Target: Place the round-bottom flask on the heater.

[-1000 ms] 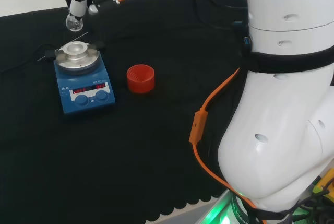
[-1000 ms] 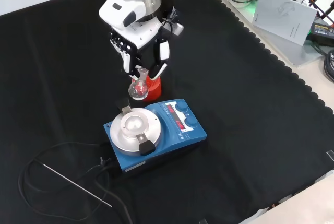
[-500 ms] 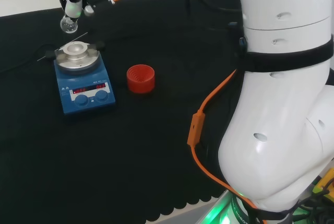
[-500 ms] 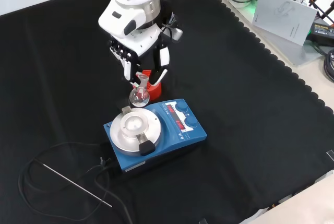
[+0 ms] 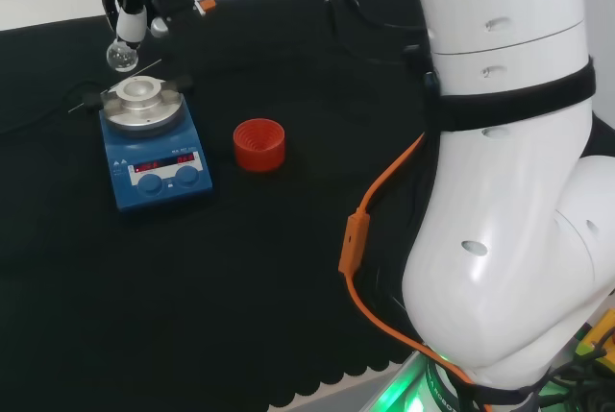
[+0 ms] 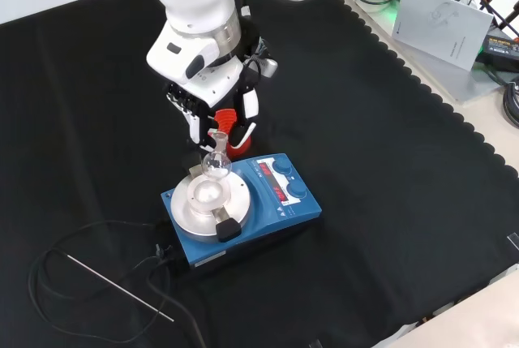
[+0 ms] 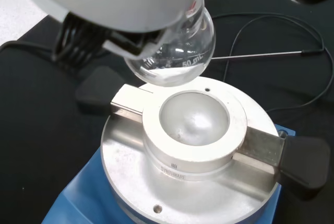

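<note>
Black cloth (image 6: 389, 202) covers the bench, its scalloped edge at the upper right in the front view. On it, at the near left, lie a thin metal rod (image 6: 122, 287) and a loose black cable (image 6: 97, 230). Beyond them stands the heater (image 6: 239, 206), a blue unit with two knobs and a silver top plate carrying a round metal bowl block (image 7: 193, 122). Black-handled clamps extend from either side of the block in the wrist view. The round-bottom flask (image 6: 216, 163) hangs just above the block's rim, clear of the bowl, its neck upright. The hand (image 6: 215, 100) has its fingers curled down around the flask's neck, pinching it. Behind the hand in the front view, partly hidden, sits the red ribbed ring stand (image 5: 258, 144); the head view shows it well to the right of the heater.
</note>
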{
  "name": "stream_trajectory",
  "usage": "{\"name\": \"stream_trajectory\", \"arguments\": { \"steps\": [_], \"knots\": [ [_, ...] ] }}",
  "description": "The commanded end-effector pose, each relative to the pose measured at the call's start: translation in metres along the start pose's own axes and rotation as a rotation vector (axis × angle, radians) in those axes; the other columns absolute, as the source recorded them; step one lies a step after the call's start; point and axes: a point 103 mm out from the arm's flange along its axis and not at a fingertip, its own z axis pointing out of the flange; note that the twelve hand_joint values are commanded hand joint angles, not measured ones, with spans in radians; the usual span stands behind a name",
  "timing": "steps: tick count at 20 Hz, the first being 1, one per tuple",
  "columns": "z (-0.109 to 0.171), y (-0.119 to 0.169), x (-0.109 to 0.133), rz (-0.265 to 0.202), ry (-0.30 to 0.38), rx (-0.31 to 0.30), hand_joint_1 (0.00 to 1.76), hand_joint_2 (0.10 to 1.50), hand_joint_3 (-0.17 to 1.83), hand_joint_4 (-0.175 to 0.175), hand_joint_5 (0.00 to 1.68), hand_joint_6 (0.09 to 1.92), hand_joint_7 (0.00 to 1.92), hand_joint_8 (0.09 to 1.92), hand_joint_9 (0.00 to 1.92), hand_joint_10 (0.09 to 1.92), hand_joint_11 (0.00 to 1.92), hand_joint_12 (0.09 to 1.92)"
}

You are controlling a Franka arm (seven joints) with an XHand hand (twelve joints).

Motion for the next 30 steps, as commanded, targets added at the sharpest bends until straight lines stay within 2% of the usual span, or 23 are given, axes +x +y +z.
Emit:
{"name": "stream_trajectory", "arguments": {
  "steps": [1, 10, 16, 30],
  "knots": [
    [0.003, 0.003, -0.001, 0.0, 0.007, 0.015, 1.22, 0.45, 0.96, -0.175, 1.39, 0.62, 1.63, 0.47, 1.84, 0.18, 1.78, 0.76],
    [0.01, 0.008, -0.002, -0.001, -0.004, 0.042, 1.22, 0.45, 0.96, -0.175, 1.39, 0.62, 1.63, 0.47, 1.84, 0.18, 1.78, 0.76],
    [0.03, 0.011, -0.002, -0.006, -0.006, 0.069, 1.22, 0.45, 0.96, -0.175, 1.39, 0.62, 1.63, 0.47, 1.84, 0.17, 1.78, 0.76],
    [0.038, 0.008, -0.007, -0.005, 0.004, 0.078, 1.22, 0.45, 0.97, -0.175, 1.39, 0.62, 1.63, 0.47, 1.84, 0.17, 1.78, 0.76]
  ]
}}
